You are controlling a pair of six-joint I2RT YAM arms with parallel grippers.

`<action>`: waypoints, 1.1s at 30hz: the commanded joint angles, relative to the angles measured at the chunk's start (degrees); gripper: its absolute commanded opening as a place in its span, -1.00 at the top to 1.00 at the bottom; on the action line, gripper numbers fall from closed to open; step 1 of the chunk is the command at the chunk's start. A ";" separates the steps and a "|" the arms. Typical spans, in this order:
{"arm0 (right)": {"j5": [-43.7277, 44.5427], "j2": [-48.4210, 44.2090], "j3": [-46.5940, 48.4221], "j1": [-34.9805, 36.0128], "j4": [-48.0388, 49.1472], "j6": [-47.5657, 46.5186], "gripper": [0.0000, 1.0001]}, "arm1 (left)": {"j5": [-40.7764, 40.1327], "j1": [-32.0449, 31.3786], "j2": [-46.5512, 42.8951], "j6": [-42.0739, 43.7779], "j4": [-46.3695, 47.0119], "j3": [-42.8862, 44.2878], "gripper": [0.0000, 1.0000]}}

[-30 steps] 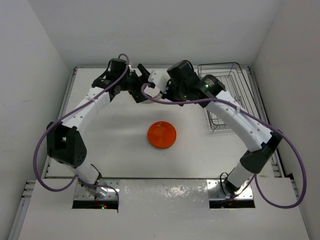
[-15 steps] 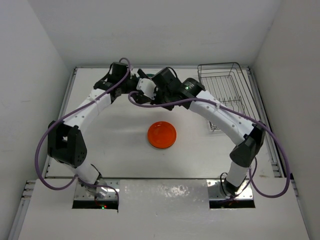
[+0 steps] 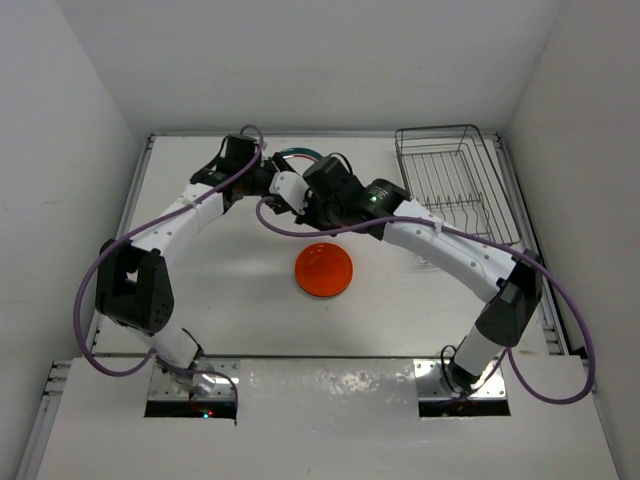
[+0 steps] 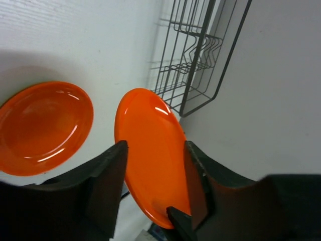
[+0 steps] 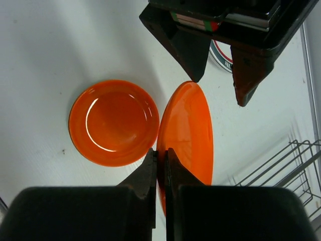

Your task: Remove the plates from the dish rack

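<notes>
My right gripper [image 5: 160,153] is shut on the rim of an orange-red plate [image 5: 186,133] and holds it on edge above the table. My left gripper [image 4: 155,146] is open, with one finger on each side of that same plate [image 4: 150,150]; its fingers [image 5: 188,50] show spread at the plate's top in the right wrist view. A second orange-red plate [image 3: 323,268] lies flat at mid-table. The dark wire dish rack [image 3: 455,180] stands at the back right, and no plates show in it. Both grippers [image 3: 285,190] meet at the back centre.
A white plate with a coloured rim ring [image 5: 222,54] lies on the table behind the left gripper; its edge shows in the top view [image 3: 297,154]. White walls close in the table at the back and both sides.
My right arm has swung left from the rack with the orange-red plate and lowered towards mid-table. My left gripper has closed in so that its open fingers straddle the plate.
</notes>
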 commanded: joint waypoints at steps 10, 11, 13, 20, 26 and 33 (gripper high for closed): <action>3.02 -0.36 0.57 -0.14 5.94 0.18 1.00 | -1.91 0.46 0.44 4.07 -2.13 1.57 -0.07; 2.93 -0.36 0.22 -0.14 6.37 0.27 1.00 | -1.65 0.37 0.61 4.16 -2.14 1.66 -0.07; 2.67 -0.54 -0.22 -0.14 7.25 0.62 1.00 | -0.95 0.37 0.61 3.73 -1.44 1.66 0.00; -1.81 -0.45 -2.59 1.00 12.78 2.64 1.00 | -0.16 0.46 0.26 2.67 1.20 1.49 1.00; -2.09 -5.78 -11.09 0.48 19.01 13.06 -0.97 | -4.27 0.37 -0.79 10.11 -1.08 -0.08 1.00; 1.25 -13.80 -11.57 -4.97 15.18 28.45 -0.98 | -9.73 -2.08 -4.66 12.17 7.87 -14.32 1.00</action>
